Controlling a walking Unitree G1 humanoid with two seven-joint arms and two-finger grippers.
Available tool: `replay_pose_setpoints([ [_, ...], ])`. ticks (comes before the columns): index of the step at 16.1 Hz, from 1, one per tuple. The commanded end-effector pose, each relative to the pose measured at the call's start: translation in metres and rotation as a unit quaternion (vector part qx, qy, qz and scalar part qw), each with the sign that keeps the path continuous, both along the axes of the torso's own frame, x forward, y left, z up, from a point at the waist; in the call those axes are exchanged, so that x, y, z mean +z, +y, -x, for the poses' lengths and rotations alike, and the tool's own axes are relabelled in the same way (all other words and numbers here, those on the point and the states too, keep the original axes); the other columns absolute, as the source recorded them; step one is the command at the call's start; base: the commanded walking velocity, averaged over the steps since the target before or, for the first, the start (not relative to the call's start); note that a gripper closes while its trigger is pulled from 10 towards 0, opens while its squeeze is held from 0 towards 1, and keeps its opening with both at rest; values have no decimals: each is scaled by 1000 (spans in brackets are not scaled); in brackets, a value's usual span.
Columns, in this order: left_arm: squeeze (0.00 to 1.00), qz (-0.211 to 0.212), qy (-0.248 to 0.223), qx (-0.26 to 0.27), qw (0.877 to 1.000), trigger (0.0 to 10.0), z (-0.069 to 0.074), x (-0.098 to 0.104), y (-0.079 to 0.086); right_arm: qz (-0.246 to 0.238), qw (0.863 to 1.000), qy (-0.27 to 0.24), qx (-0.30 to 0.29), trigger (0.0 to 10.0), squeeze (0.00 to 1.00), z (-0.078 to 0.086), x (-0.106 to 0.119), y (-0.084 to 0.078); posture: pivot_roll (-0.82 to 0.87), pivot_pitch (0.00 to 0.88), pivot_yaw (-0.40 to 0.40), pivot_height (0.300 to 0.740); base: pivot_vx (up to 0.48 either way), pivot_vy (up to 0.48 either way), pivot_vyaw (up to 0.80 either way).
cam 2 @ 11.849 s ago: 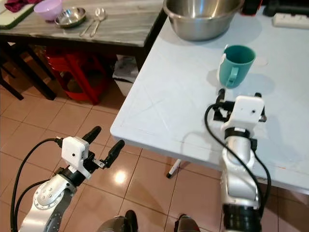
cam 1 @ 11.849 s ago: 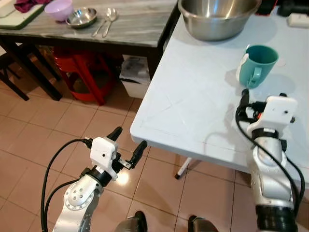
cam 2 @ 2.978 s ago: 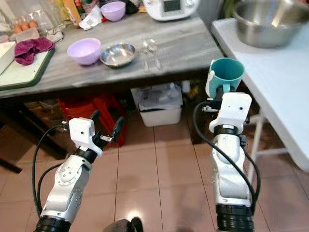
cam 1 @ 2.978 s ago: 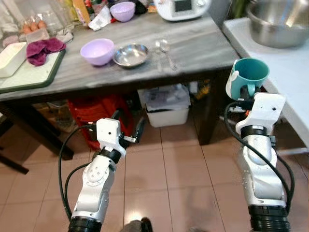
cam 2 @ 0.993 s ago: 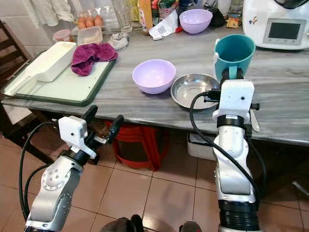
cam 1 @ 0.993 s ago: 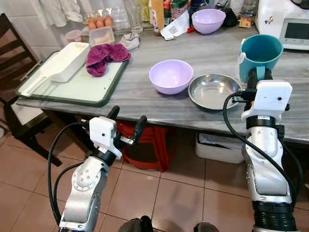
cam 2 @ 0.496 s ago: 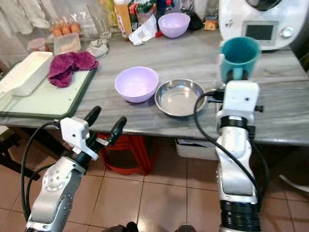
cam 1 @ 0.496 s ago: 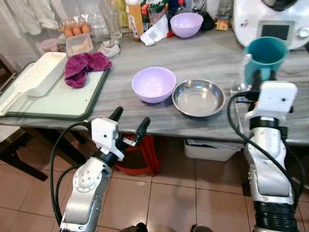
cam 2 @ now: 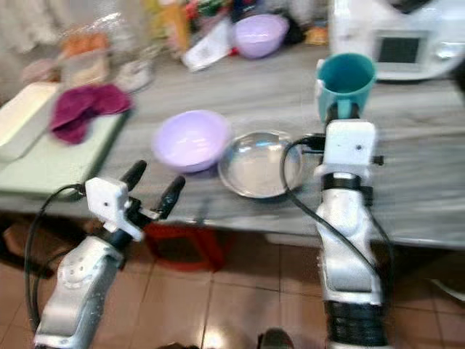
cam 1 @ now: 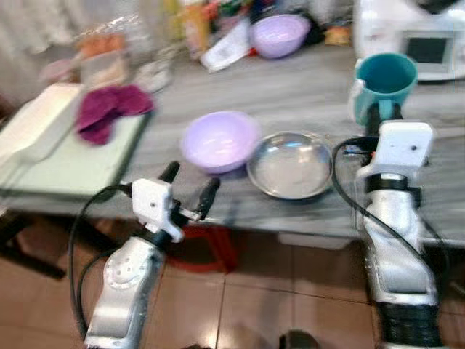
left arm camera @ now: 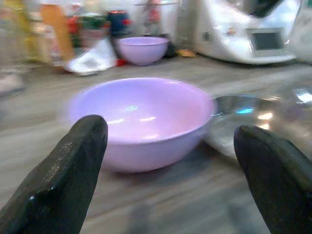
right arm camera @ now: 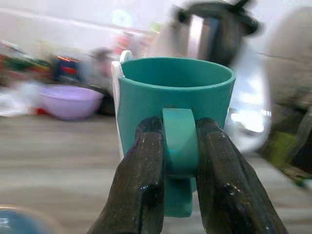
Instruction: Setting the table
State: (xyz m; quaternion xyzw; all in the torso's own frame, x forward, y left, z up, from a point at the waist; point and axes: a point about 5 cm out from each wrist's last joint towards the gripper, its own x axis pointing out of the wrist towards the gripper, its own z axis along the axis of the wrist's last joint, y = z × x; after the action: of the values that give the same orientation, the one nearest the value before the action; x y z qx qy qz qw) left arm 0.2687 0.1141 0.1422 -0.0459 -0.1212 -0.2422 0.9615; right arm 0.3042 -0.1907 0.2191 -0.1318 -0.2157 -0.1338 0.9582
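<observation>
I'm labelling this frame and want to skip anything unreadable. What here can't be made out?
- Bottles and packets at the back of the grey table: head views, motion blur.
- White appliance top: cut off by the frame edge.
- Inside of the teal cup: right wrist view, rim hides it; right pincer clamps its handle.
- Steel bowl: left wrist view, partly behind the purple bowl and a left pincer finger.

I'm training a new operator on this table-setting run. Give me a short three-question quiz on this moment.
1. True or false: the right gripper is shut on the teal mug by its handle.
2. Which item lies directly ahead of the left gripper? A) steel dish B) lilac bowl C) maroon cloth
3. Fill in: the steel dish sits on the grey table beside the ____ bowl.

Key: 1 true; 2 B, the lilac bowl; 3 lilac.
</observation>
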Motion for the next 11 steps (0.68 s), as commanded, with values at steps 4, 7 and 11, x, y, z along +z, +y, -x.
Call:
replay_pose_setpoints([
  [4,0,-16,7,19,1000,10000,2,-3,11,0,1000,-15,11,10000,0,-1,7,8,-124,173,105,740,122,0,0],
  [7,0,-13,8,23,1000,10000,2,-4,11,2,1000,-16,15,10000,0,-2,8,7,-126,175,103,740,0,0,0],
  [11,0,-15,6,-5,1000,10000,8,-5,15,6,1000,-11,28,10000,0,-7,13,0,-123,184,97,740,0,0,0],
])
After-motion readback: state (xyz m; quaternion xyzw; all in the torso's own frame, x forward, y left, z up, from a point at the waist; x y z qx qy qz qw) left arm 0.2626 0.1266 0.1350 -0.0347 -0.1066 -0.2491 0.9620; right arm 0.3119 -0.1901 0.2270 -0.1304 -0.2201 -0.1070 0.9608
